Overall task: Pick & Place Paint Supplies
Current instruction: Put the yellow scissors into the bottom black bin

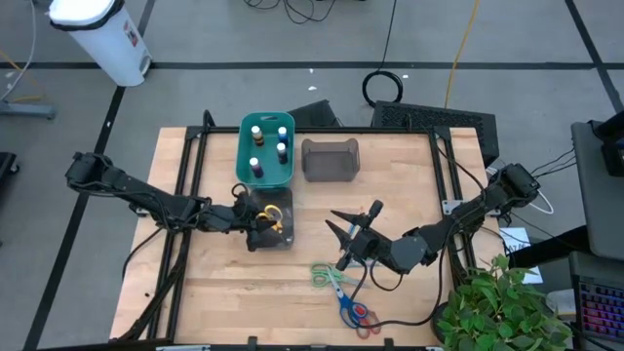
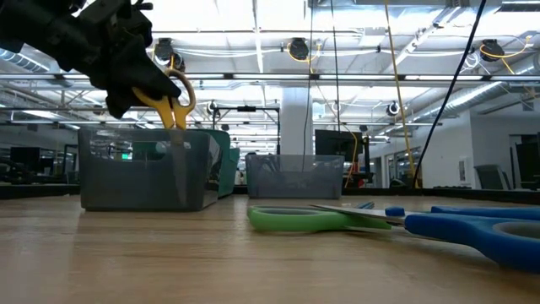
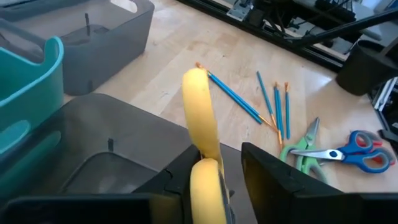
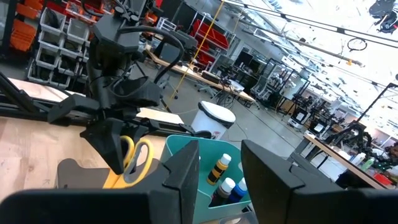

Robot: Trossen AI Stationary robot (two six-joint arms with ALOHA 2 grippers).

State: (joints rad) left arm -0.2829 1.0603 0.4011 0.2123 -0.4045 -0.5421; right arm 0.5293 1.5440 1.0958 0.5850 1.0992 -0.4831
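Note:
Yellow-handled scissors [image 2: 173,100] stand blades-down in a clear grey bin [image 1: 281,237], handles up. My left gripper [image 3: 217,168] hovers over that bin, open, with a yellow handle loop between its fingers. My right gripper [image 1: 349,226] is raised over the table's middle, open and holding nothing, pointing level toward the left arm. Green-handled scissors [image 1: 327,276], blue-and-red scissors [image 1: 357,310] and thin blue brushes [image 3: 249,102] lie flat on the table. White-capped paint bottles [image 1: 268,146] stand in the teal bin [image 1: 244,161]. My left gripper has the scissors' yellow handle loop [image 3: 205,171] between its open fingers, which slant down from the table's left. The loop lies against one finger [image 3: 180,177], and a gap shows to the other finger [image 3: 264,171]. The blades hang down into the grey bin [image 2: 177,169].
A second grey bin [image 1: 331,159] stands right of the teal one at the far side. A potted plant [image 1: 497,302] crowds the near right corner. Black frame rails [image 1: 190,195] run along both table sides. Bare wood lies near the front left.

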